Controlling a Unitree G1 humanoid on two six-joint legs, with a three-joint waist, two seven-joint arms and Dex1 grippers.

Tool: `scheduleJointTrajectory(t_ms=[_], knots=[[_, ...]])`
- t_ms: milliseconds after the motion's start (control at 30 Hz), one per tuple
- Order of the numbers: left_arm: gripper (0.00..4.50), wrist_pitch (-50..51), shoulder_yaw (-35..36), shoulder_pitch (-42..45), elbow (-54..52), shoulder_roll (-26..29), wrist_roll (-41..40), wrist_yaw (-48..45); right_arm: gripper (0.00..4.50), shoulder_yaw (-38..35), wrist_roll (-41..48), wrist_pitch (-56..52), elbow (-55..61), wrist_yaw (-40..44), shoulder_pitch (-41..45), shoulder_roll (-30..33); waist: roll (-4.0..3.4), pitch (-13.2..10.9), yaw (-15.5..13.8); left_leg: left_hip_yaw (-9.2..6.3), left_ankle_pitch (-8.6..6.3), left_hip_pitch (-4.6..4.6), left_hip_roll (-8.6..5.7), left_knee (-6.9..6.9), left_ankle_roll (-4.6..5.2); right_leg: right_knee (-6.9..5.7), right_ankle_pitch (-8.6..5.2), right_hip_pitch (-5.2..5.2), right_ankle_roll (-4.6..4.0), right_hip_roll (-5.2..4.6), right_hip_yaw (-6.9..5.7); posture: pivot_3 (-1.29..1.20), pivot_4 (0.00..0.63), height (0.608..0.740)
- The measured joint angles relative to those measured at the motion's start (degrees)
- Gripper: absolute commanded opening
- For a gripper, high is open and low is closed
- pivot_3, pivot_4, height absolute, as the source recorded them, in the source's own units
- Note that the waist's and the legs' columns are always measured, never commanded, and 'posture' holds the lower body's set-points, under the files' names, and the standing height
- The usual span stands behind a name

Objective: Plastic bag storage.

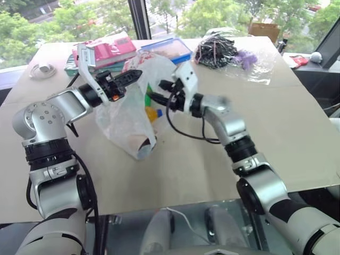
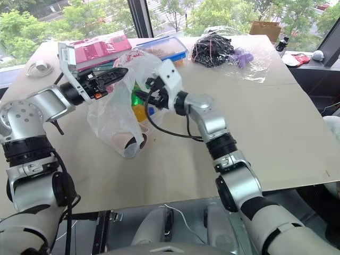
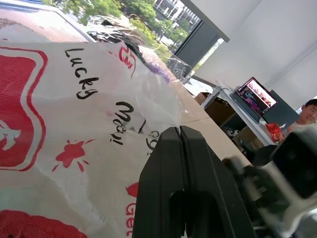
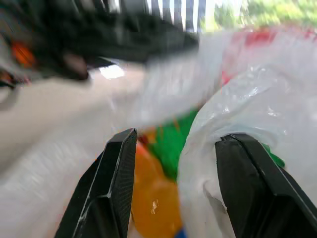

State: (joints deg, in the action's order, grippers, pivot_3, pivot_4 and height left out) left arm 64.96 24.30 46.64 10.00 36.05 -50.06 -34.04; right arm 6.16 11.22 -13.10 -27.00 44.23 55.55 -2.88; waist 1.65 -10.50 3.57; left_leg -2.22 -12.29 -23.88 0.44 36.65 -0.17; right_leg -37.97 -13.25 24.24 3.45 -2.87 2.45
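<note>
Your thin, crinkly plastic bag [image 1: 127,114] hangs above the worktop [image 1: 212,159], green and orange items showing inside. Your left claw [image 1: 135,74] is clenched on its upper edge; your right claw [image 1: 154,95] is spread at the bag's mouth.

plastic bag [image 1: 127,114] held up over the table [image 1: 223,159] mid-left, lunchbox [image 1: 169,49] behind it, cable bundle [image 1: 215,51] placed right of the lunchbox

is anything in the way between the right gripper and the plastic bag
Nothing visible is. The right gripper is open right at the plastic bag, its fingers at the bag's film with colourful items showing through it. The left gripper is shut on the bag's upper edge, holding it up.
</note>
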Motion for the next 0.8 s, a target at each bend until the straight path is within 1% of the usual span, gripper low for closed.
scheduleJointTrajectory(t_ms=[100, 200, 267, 333, 400, 500, 567, 667, 733, 800], knots=[[0.0, 0.61, 1.31, 1.0, 2.43, 0.1, -1.76, -0.31, 2.5, -2.88, 5.03, -3.55, 2.57, 1.51, -1.47, 0.8, 0.0, 0.0, -0.08, 0.01, 0.0, 0.0, 0.0, 0.0, 0.0, -0.01, 0.0, 0.0, 0.0, 0.0, 0.0, 0.0, 0.15, 0.74], [0.0, 0.64, 1.52, 1.39, 3.11, 0.81, -1.89, -1.08, 2.5, -5.26, 9.74, -7.93, 5.79, 1.77, -2.25, 0.7, -0.01, -0.01, 0.01, 0.01, 0.0, 0.0, 0.01, -0.01, 0.0, -0.01, 0.0, 0.01, 0.0, 0.01, 0.01, 0.0, 0.15, 0.74], [0.0, 0.74, 1.42, 1.5, 3.12, 1.27, -1.89, -1.71, 2.5, -7.37, 14.92, -13.09, 9.75, 1.62, -2.37, 0.21, -0.02, -0.01, 0.02, 0.0, 0.0, 0.0, 0.02, -0.03, 0.0, 0.0, 0.0, 0.02, 0.0, 0.01, 0.0, 0.0, 0.15, 0.74], [0.0, 0.86, 0.48, 1.77, 3.08, 2.0, -1.87, -2.59, 2.5, -8.37, 18.77, -17.15, 12.9, 1.3, -2.22, -0.16, -0.01, -0.01, 0.0, 0.01, 0.0, 0.0, 0.02, -0.03, 0.0, 0.0, 0.0, 0.01, 0.0, 0.01, 0.0, 0.0, 0.15, 0.74], [0.0, 0.75, -0.29, 1.83, 2.88, 2.68, -1.81, -3.37, 2.5, -7.94, 19.89, -19.7, 13.86, 1.28, -2.04, -0.03, -0.01, -0.01, 0.0, 0.03, 0.0, 0.01, 0.01, -0.03, 0.01, -0.01, 0.0, 0.01, 0.0, 0.0, 0.0, 0.0, 0.15, 0.74], [0.0, 0.55, -0.53, 1.82, 1.94, 3.0, -1.8, -3.67, 2.5, -4.95, 19.0, -21.59, 14.14, 1.52, -2.08, 1.64, -0.01, -0.01, -0.11, 0.04, 0.0, 0.01, 0.0, -0.02, 0.01, 0.0, 0.0, 0.01, 0.0, 0.0, 0.0, 0.0, 0.15, 0.74], [0.0, 0.54, -0.52, 1.55, 0.83, 2.98, -1.81, -3.28, 2.5, -1.43, 15.93, -20.63, 13.56, 1.52, -2.11, 2.71, -0.01, -0.01, -0.12, 0.04, 0.0, 0.0, 0.0, -0.02, 0.01, 0.01, 0.0, 0.01, 0.0, 0.01, 0.0, 0.0, 0.15, 0.74], [0.0, 0.55, -0.79, 0.76, -1.72, 2.96, -1.85, -3.18, 2.5, 1.68, 11.56, -17.66, 9.42, 0.62, -2.11, 2.66, -0.01, -0.01, -0.09, 0.06, 0.0, 0.0, 0.0, -0.02, 0.01, 0.01, 0.0, 0.02, 0.0, 0.01, 0.03, 0.0, 0.15, 0.74], [0.0, 0.58, -0.85, 0.36, -2.29, 3.04, -1.85, -3.17, 2.5, 2.43, 8.66, -14.67, 4.75, -0.96, -1.4, 2.1, -0.01, -0.01, -0.06, 0.07, 0.0, 0.0, 0.0, -0.02, 0.01, 0.0, 0.0, 0.02, 0.0, 0.01, 0.03, 0.0, 0.15, 0.74], [0.51, 0.53, -0.83, -0.13, -2.66, 3.32, -1.83, -3.24, 2.55, 2.6, 5.75, -11.78, 0.43, -2.91, 0.2, 1.97, -0.01, -0.01, -0.07, 0.05, 0.0, 0.0, 0.0, -0.02, 0.0, 0.0, 0.0, 0.03, 0.0, 0.01, 0.02, 0.0, 0.15, 0.74]])
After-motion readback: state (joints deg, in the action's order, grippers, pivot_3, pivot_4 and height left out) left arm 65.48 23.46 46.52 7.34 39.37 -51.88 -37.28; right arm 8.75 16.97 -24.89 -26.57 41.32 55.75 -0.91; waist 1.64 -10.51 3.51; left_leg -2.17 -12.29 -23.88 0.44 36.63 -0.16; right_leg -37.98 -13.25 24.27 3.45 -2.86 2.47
